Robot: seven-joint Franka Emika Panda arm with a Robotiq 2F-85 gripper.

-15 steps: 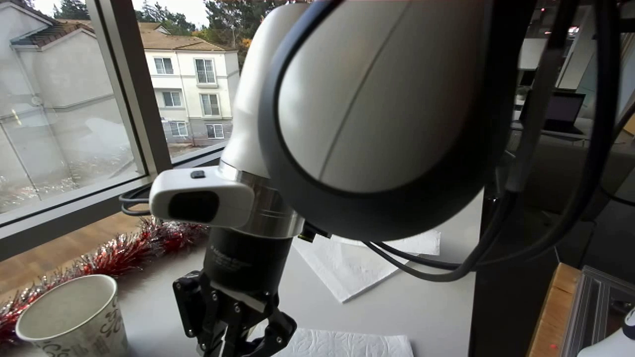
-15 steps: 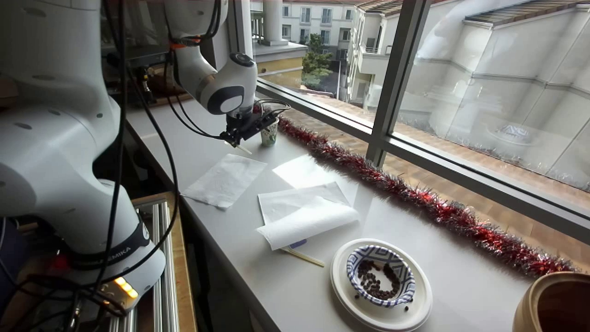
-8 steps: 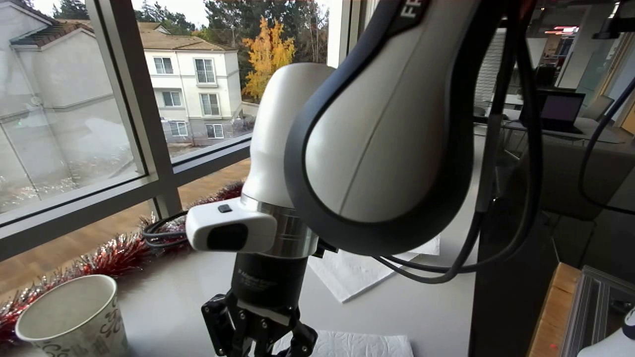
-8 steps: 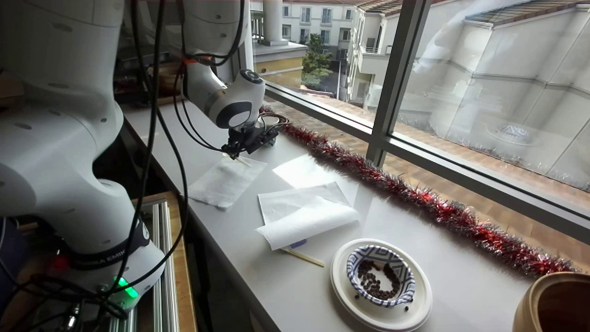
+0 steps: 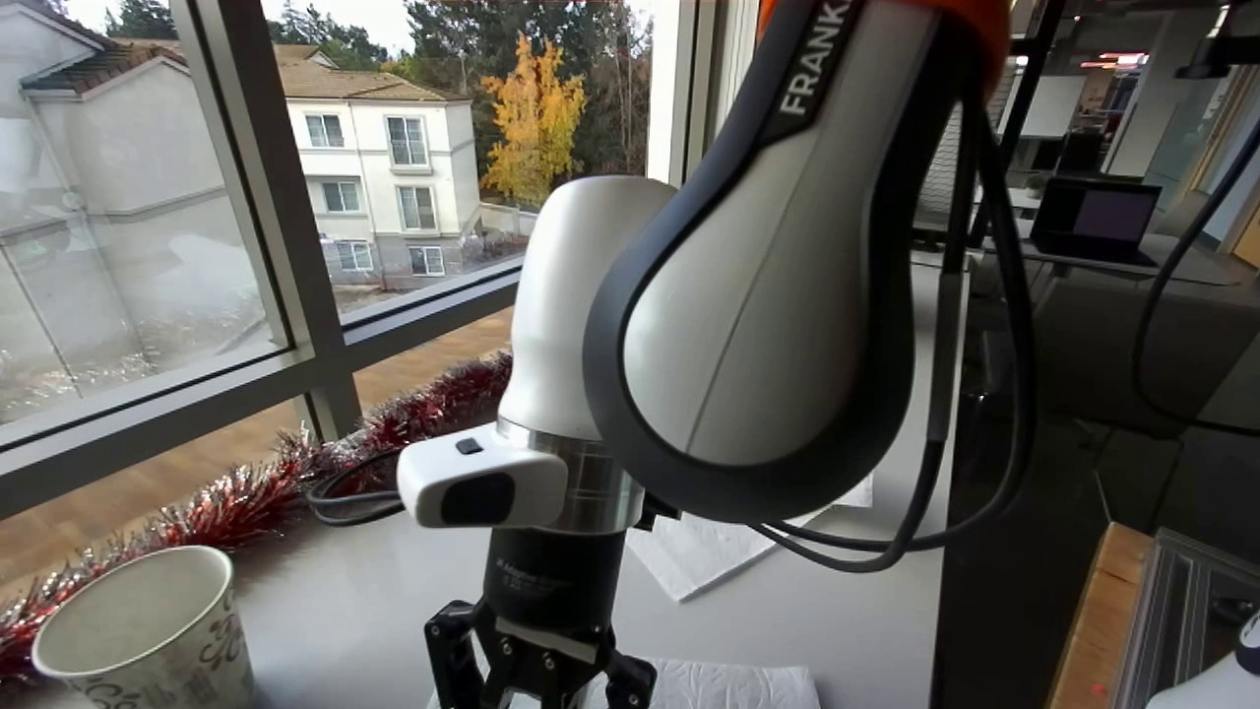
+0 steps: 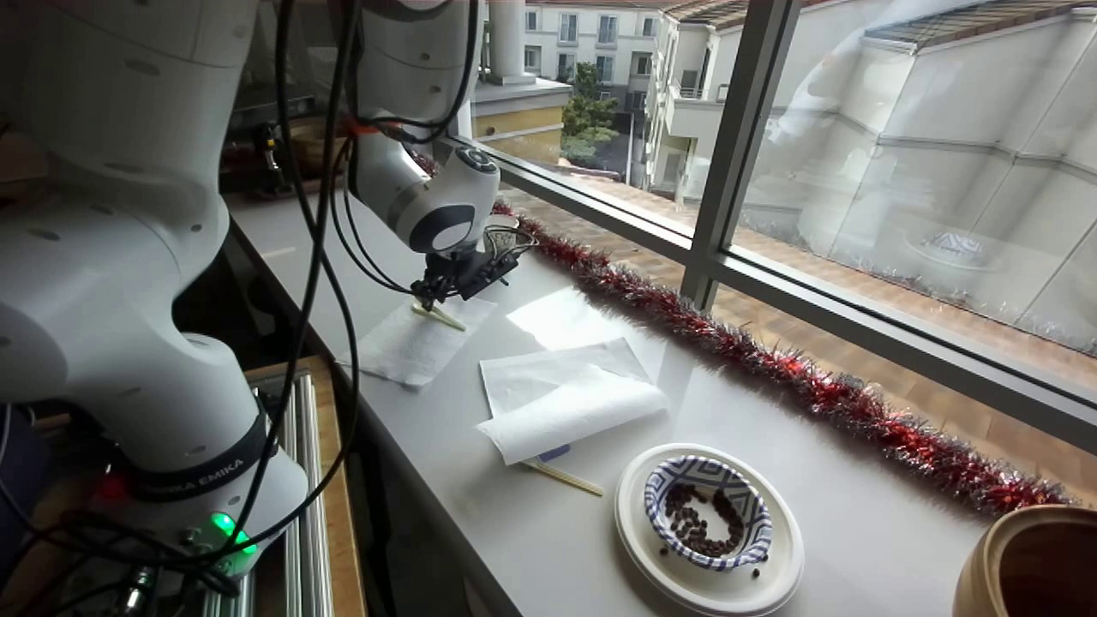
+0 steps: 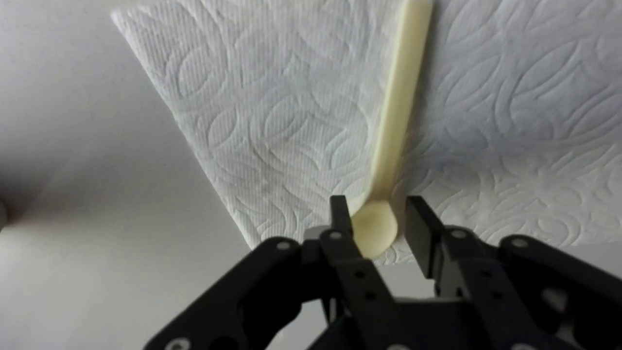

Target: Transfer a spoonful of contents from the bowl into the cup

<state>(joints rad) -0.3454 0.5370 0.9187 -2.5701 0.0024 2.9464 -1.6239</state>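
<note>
The black gripper (image 7: 377, 206) has its two fingers (image 7: 425, 238) a little way apart. The pale yellow spoon (image 7: 396, 112) lies on a white paper towel (image 7: 291, 97), with its round scoop between the fingers. In the wrist view a gap shows between the scoop and the finger at three o'clock, so the gripper does not have hold of the spoon; I cannot tell if the finger at nine o'clock touches it. The handle points to twelve o'clock there. In an exterior view the paper cup (image 5: 187, 655) stands upright at nine o'clock from the gripper, near the red and silver tinsel (image 5: 231, 504). In an exterior view the blue and white bowl (image 6: 707, 468) sits on a white plate (image 6: 630, 536) at four o'clock from the gripper, with small dark balls (image 6: 707, 544) in it. A few more lie on the plate.
</note>
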